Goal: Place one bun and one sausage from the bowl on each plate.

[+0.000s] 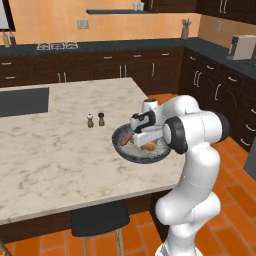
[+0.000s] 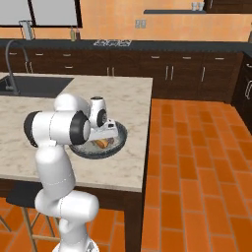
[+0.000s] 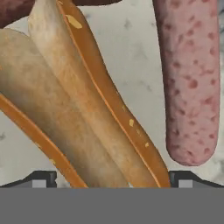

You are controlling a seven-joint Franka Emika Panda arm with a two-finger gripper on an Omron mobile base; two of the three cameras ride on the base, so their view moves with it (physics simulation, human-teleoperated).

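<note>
The wide dark grey bowl [image 1: 131, 157] [image 2: 106, 153] sits near the island's right front corner. In it lie a split tan bun [image 1: 149, 146] [image 2: 102, 143] [image 3: 65, 109] and a pink speckled sausage [image 1: 127, 137] [image 3: 188, 78], side by side on the pale bowl floor. A darker sausage end [image 3: 13, 11] shows at the hand view's top left. My gripper [image 1: 146, 141] [image 3: 112, 179] is lowered into the bowl, open, with one fingertip on each side of the bun's near end. The plates are out of view.
Two small shakers [image 1: 90, 121] [image 1: 101, 119] stand on the marble island [image 1: 60, 160] left of the bowl. A sink with a faucet [image 2: 29, 86] lies at the far left. A dark stool [image 1: 97, 220] stands below the front edge. Orange tiled floor lies to the right.
</note>
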